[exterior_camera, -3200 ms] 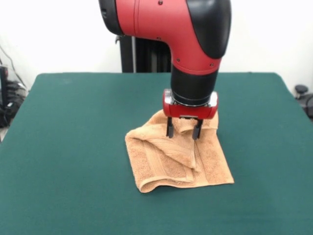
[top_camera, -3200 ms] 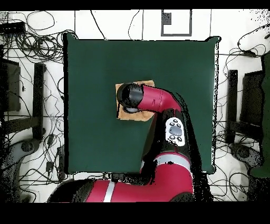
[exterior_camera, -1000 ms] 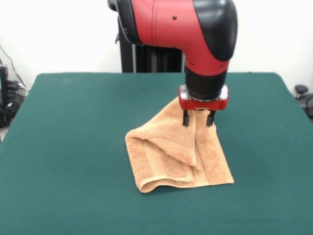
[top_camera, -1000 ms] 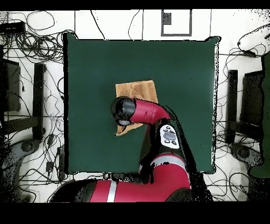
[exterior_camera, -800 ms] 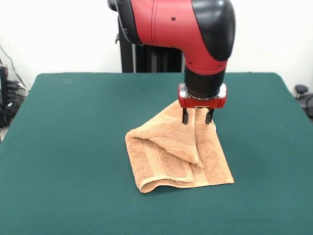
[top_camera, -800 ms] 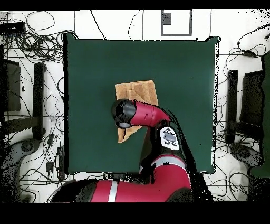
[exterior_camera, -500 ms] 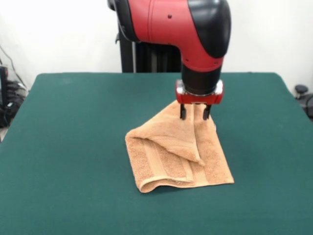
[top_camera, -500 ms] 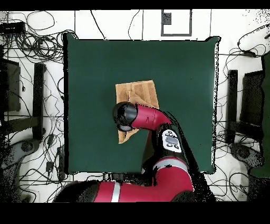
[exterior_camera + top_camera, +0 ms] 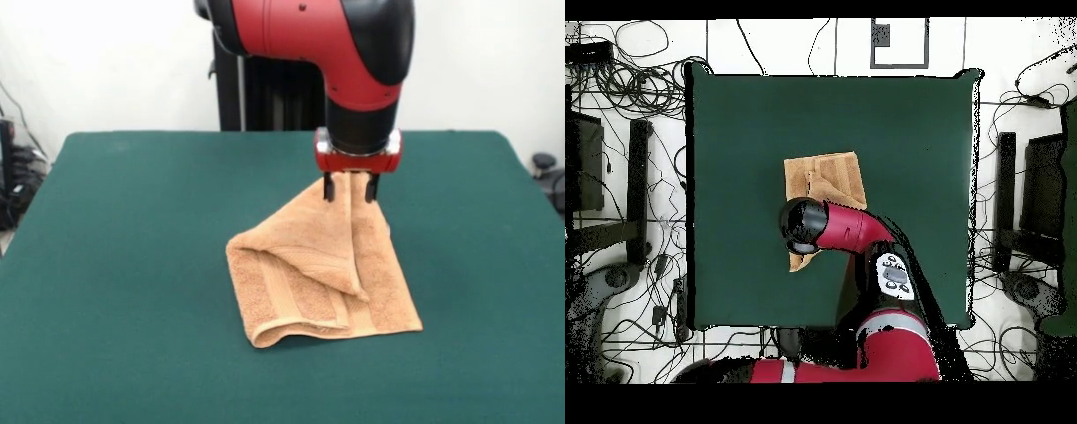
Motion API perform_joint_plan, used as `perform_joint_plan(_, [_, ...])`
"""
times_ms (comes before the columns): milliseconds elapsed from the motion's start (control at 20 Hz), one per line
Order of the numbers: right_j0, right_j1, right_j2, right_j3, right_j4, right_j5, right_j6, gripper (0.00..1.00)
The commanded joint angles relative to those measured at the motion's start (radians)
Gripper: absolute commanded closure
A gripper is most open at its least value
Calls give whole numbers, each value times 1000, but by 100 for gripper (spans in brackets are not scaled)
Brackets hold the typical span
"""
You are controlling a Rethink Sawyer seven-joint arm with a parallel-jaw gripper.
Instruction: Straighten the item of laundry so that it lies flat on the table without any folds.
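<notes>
Towel (image 9: pixel 322 274), folded on itself, lying mid-worktop (image 9: pixel 132 265); its far corner is lifted to a peak directly beneath the tool (image 9: pixel 350 188), whose fingers are pinching that corner.

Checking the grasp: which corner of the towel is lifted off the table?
The far corner of the towel, pinched in the gripper jaws. The near corners lie on the table.
</notes>
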Motion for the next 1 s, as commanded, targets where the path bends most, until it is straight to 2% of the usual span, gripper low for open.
perform_joint_plan(50, [21,-33,103,94,40,-13,164,0])
perform_joint_plan(300, [38,-55,88,39,48,4,181,0])
perform_joint_plan(700, [60,98,6,-222,16,29,194,0])
perform_joint_plan(850, [70,125,-24,-279,11,40,205,0])
perform_joint_plan(1000, [62,115,-29,-272,6,40,189,0])
